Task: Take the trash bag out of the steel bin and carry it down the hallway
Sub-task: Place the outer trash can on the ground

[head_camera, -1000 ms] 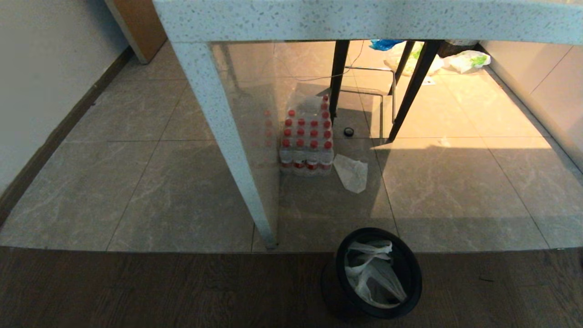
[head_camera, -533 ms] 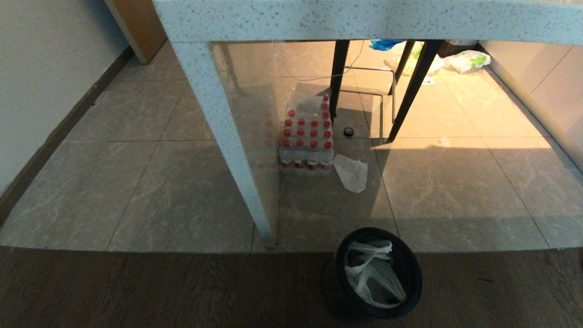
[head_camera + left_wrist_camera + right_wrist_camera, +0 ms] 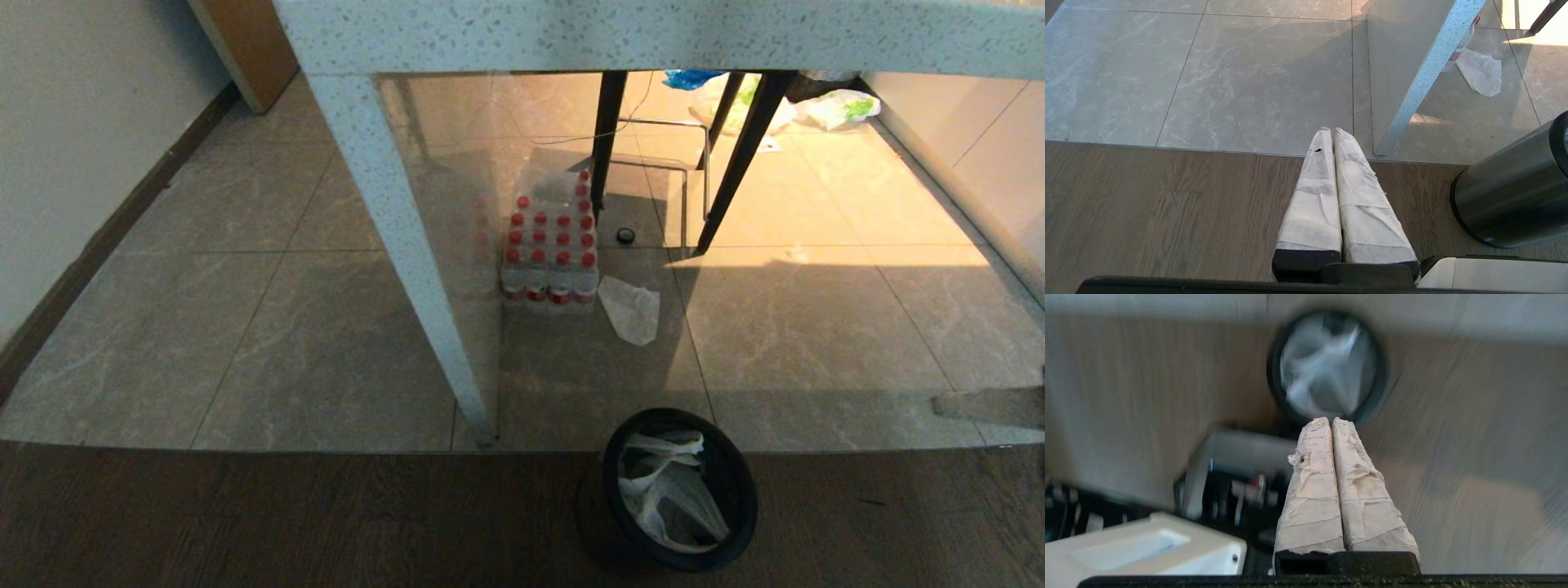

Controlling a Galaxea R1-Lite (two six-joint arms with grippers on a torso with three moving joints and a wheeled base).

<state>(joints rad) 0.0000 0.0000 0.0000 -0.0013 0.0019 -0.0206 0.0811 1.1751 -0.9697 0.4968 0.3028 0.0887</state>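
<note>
Down inside the steel bin (image 3: 679, 488) the trash bag (image 3: 671, 490) lies crumpled, handles toward the tabletop leg (image 3: 408, 261). Right pincer (image 3: 1331, 421) hangs to the right of the bin, tips pressed together, empty. Left pincer (image 3: 1329, 131), likewise closed, sits beside the bin's steel wall, shown only by its wrist view.

No readable text, labels or numbers anywhere.
</note>
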